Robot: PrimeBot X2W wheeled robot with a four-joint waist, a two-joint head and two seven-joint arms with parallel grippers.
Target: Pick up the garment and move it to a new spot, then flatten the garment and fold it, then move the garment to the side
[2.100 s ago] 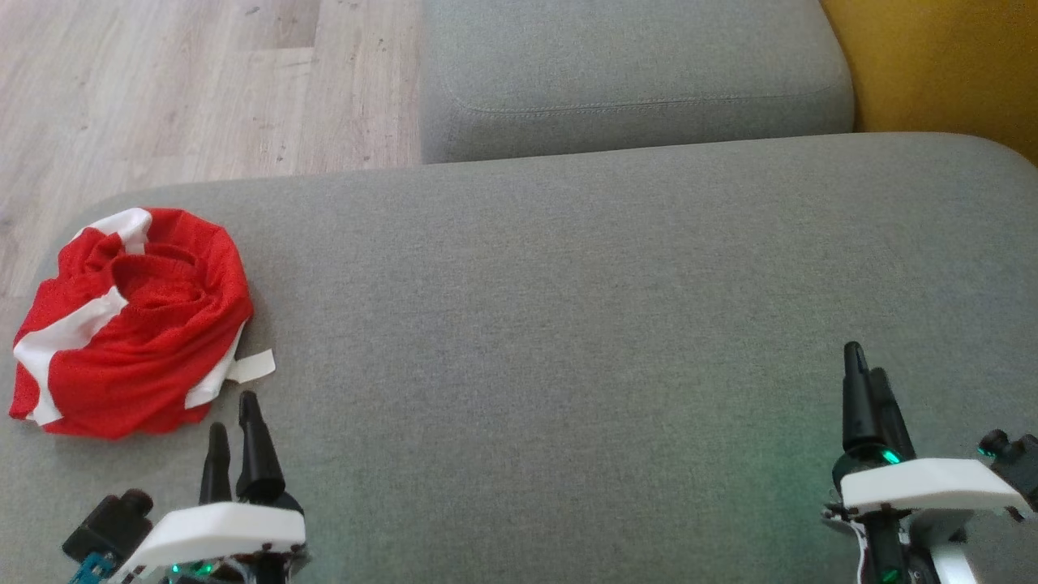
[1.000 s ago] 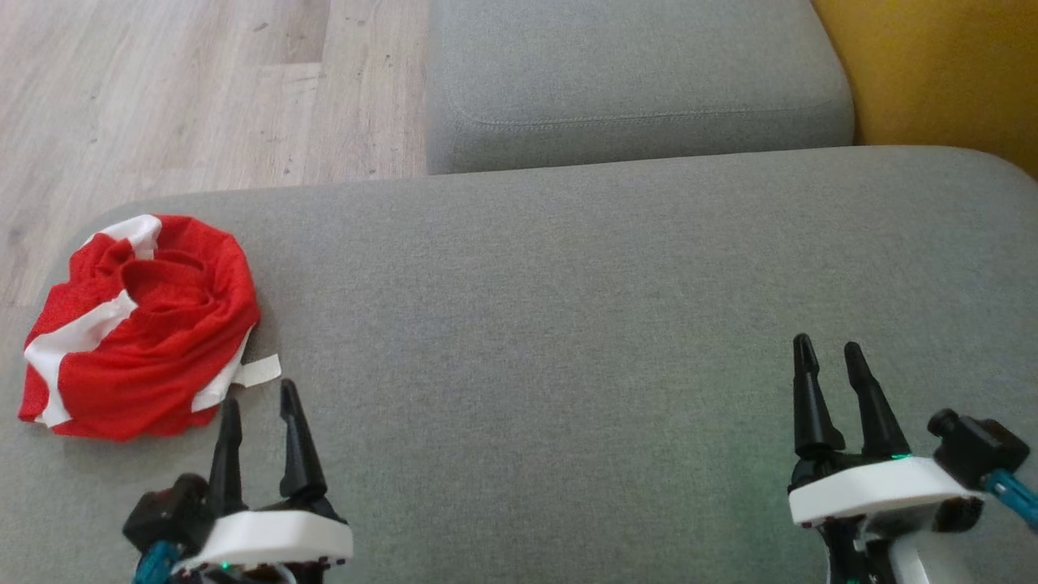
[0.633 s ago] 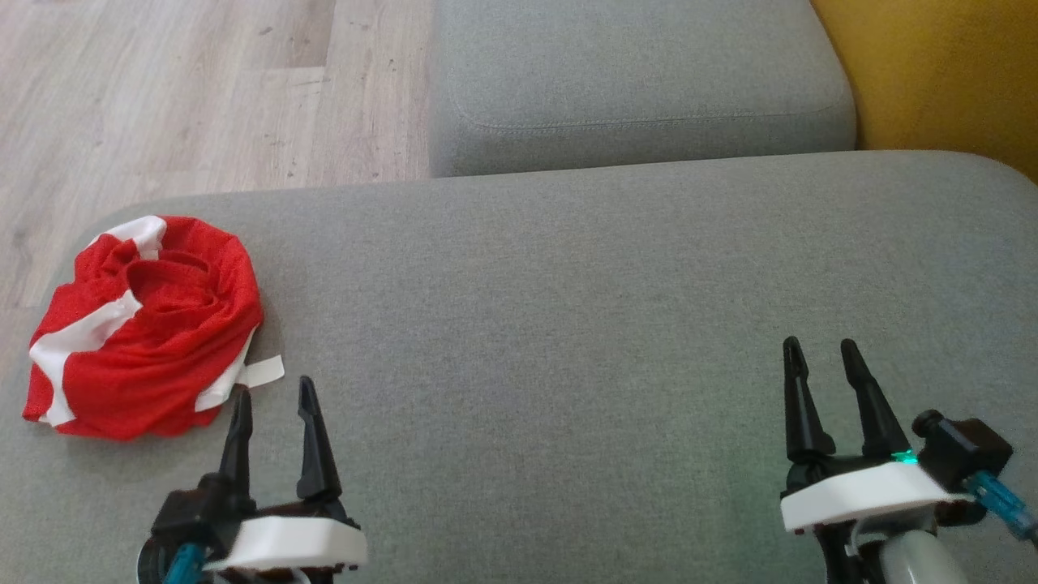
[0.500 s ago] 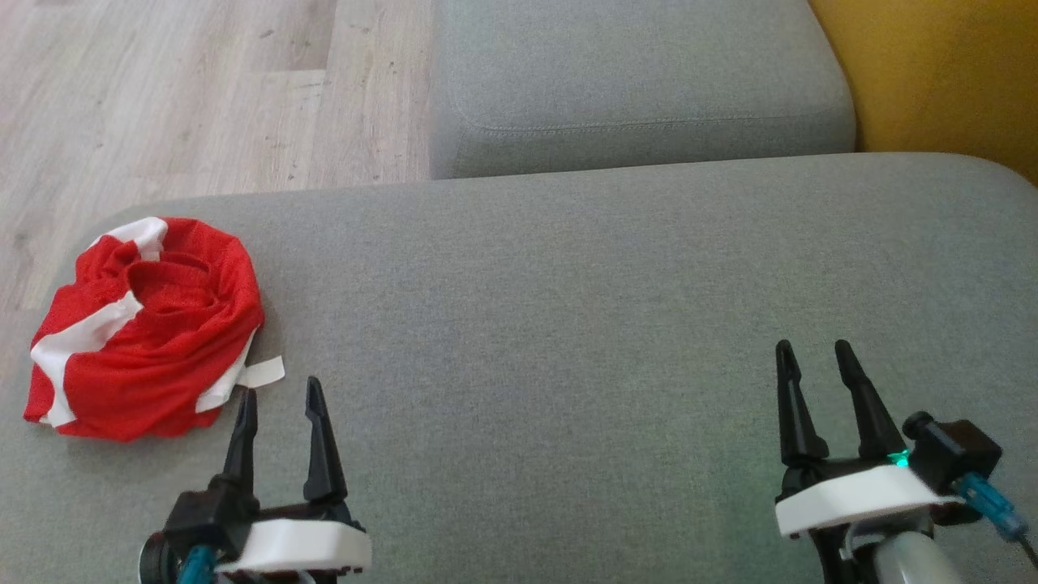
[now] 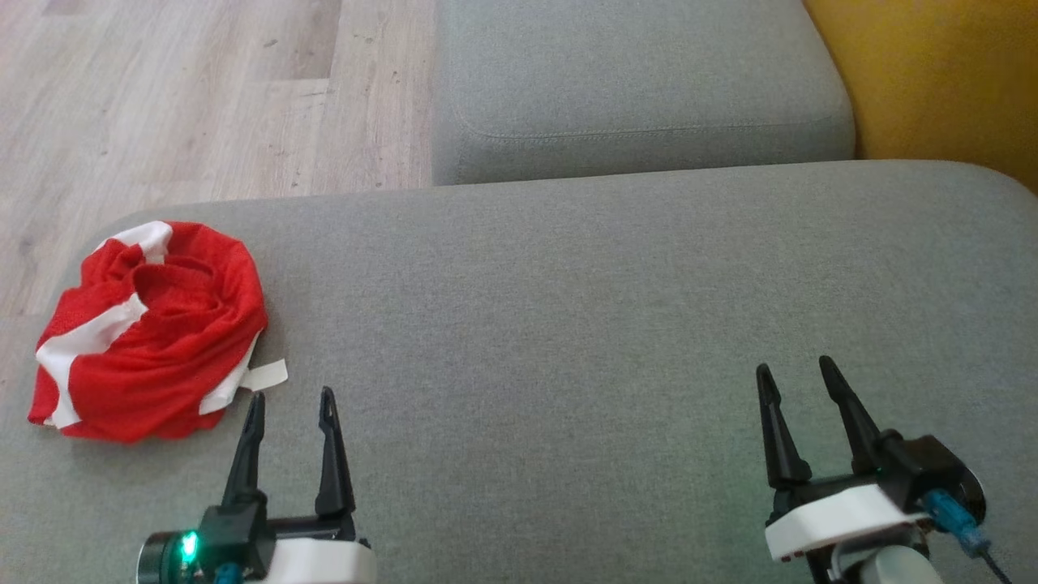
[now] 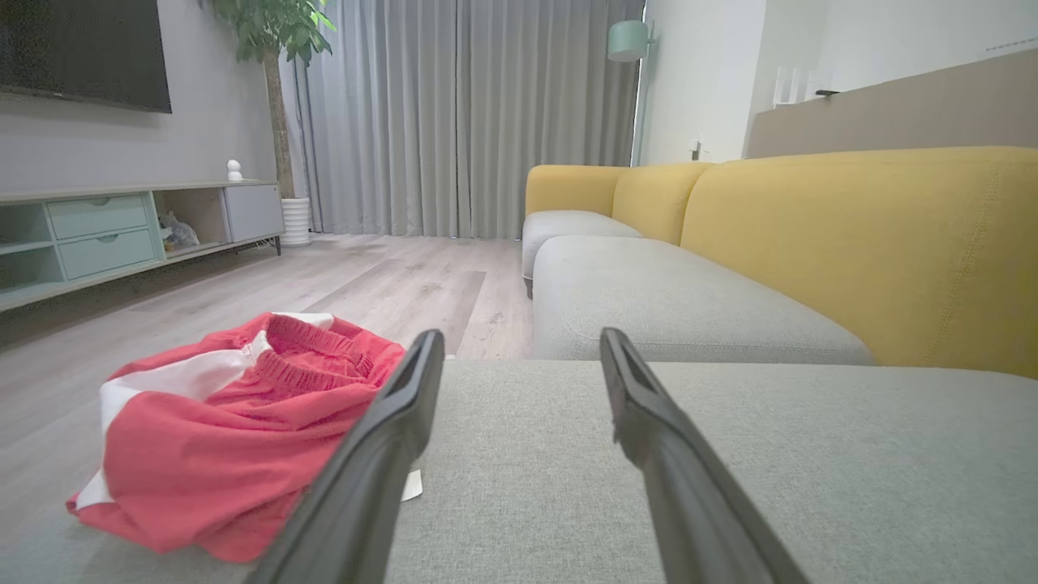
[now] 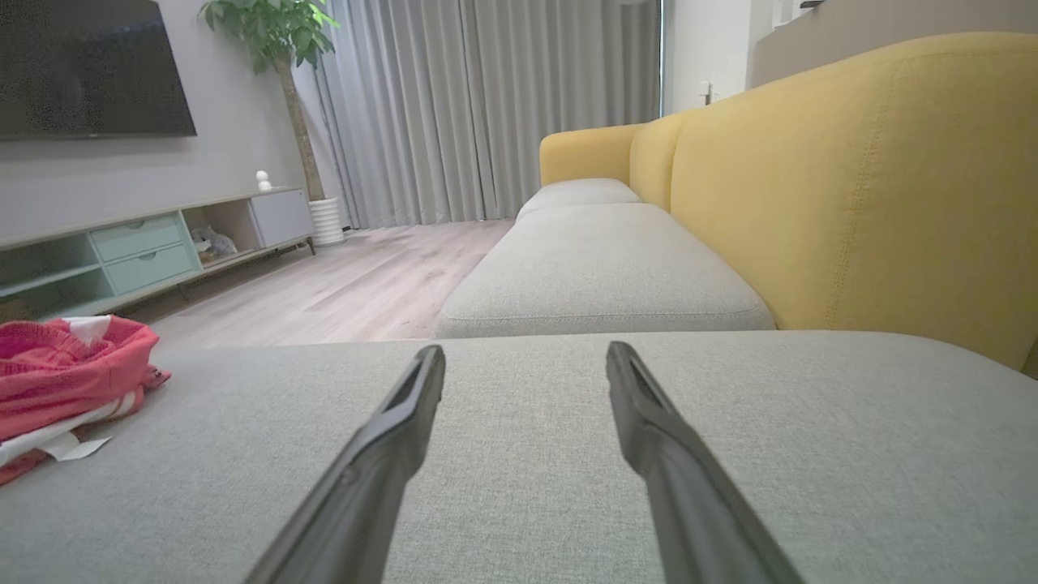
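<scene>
Red-and-white garment (image 5: 150,332) lies crumpled in a heap at the left end of the grey seat cushion (image 5: 568,308), near the rounded corner, next to the wood floor (image 5: 203,97). It is bunched up, so the overall shape is hard to make out. The underside and most inner folds are hidden. An elastic waistband (image 6: 312,349) sits on top of the heap in the left wrist view. A small white label (image 5: 266,376) sticks out of the heap's near right side and lies flat on the cushion; any print on it is unreadable.

Left gripper (image 5: 292,394) is low over the cushion, just beside the garment on its near right. Its fingers are spread wide with nothing between them, and they are clear of the cloth. Cannot tell whether the tips touch the cushion. In the left wrist view one dark finger (image 6: 381,454) covers the garment's near edge and part of the label. The gripper's body is cut off by the bottom edge of the head view.

Right gripper (image 5: 794,365) is over the right part of the same cushion, well apart from the garment. Its fingers are also spread wide and empty. Its base is partly cut off at the bottom edge. In the right wrist view the garment is clipped by the left edge, with just a slice visible.

A second cushion (image 5: 632,73), also grey, lies beyond the first. A yellow backrest (image 5: 932,73) is at the right, cropped by the frame. Farther back are a dark wall screen (image 6: 81,49), a low cabinet (image 6: 105,235), a potted plant (image 6: 276,24) with its top cut off, and grey curtains (image 6: 462,113).
</scene>
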